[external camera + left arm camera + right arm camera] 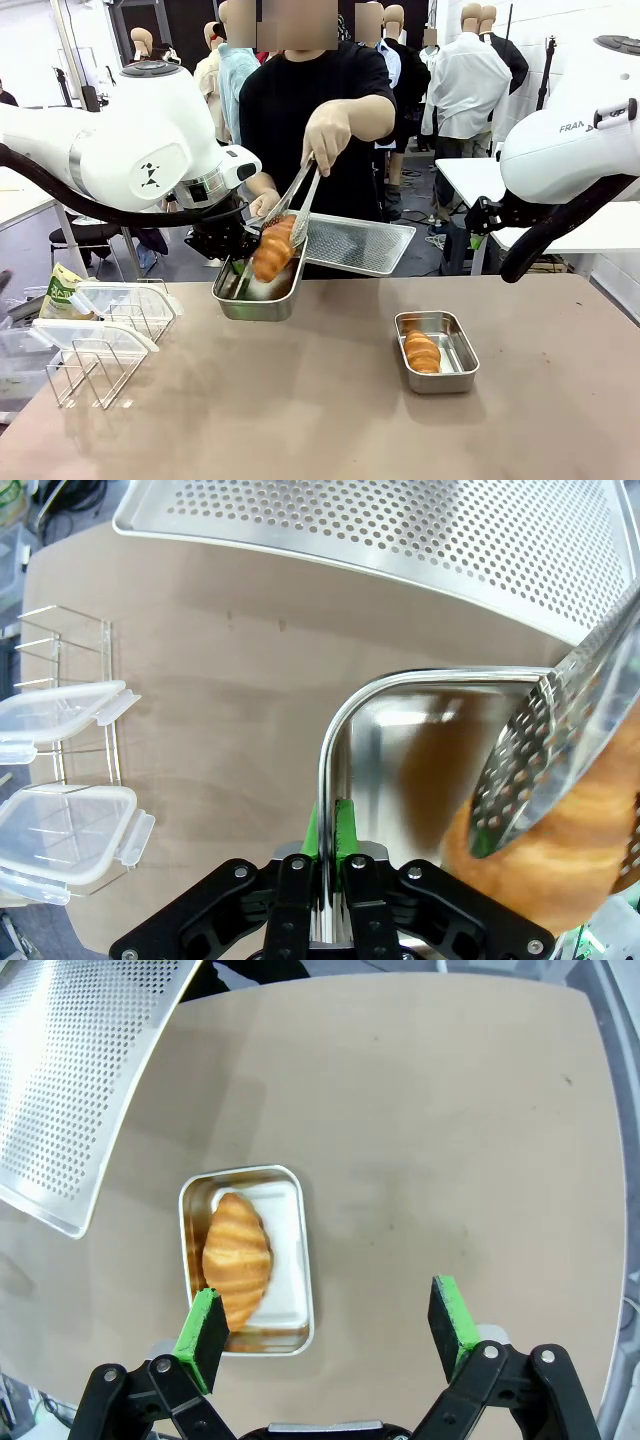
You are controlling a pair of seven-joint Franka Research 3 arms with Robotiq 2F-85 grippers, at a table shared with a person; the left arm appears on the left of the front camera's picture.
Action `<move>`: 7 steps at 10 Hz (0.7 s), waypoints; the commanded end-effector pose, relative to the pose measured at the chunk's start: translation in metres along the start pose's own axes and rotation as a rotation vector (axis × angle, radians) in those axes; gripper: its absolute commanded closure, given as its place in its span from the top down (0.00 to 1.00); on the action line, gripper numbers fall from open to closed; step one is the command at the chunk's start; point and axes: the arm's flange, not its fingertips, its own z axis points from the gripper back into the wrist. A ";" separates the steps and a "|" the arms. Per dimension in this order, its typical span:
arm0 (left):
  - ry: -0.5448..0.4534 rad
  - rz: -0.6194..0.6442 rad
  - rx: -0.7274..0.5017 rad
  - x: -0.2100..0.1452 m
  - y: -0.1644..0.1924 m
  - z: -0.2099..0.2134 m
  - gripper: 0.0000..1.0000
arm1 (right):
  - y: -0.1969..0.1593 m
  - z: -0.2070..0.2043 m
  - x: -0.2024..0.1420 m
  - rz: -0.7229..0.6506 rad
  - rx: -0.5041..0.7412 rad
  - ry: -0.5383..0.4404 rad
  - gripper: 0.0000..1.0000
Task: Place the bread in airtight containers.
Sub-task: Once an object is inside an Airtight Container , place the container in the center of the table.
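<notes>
My left gripper (pixel 328 880) is shut on the rim of a steel airtight container (pixel 258 296), holding it tilted above the table's far edge. The person's hand (pixel 327 135) grips perforated tongs (pixel 298 205) that pinch a golden bread roll (pixel 273 248) just over this tin; in the left wrist view the roll (pixel 540 865) hangs beside the tong blade (pixel 545 750). A second container (pixel 436 350) rests on the table at centre right with one roll (pixel 421 351) inside. High above it my right gripper (pixel 332 1332) hangs open, looking down on that tin (pixel 300 1260) and its roll (pixel 238 1255).
The person holds a large perforated steel tray (pixel 362 243) beyond the table's far edge. A wire rack (pixel 95 365) with translucent lids (pixel 92 335) stands at the left, lids (pixel 62 830) also in the left wrist view. Bare brown tabletop (pixel 320 420) spreads across the front.
</notes>
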 end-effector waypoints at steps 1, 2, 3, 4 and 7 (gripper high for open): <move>-0.009 -0.007 0.002 0.001 0.002 0.003 0.00 | 0.000 0.000 -0.001 0.001 -0.001 0.002 1.00; -0.009 -0.007 0.002 0.001 0.002 0.003 0.00 | 0.000 0.000 -0.001 0.001 -0.001 0.002 1.00; -0.009 -0.007 0.002 0.001 0.002 0.003 0.00 | 0.000 0.000 -0.001 0.001 -0.001 0.002 1.00; -0.009 -0.007 0.002 0.001 0.002 0.003 0.00 | 0.000 0.000 -0.001 0.001 -0.001 0.002 1.00; -0.009 -0.007 0.002 0.001 0.002 0.003 0.00 | 0.000 0.000 -0.001 0.001 -0.001 0.002 1.00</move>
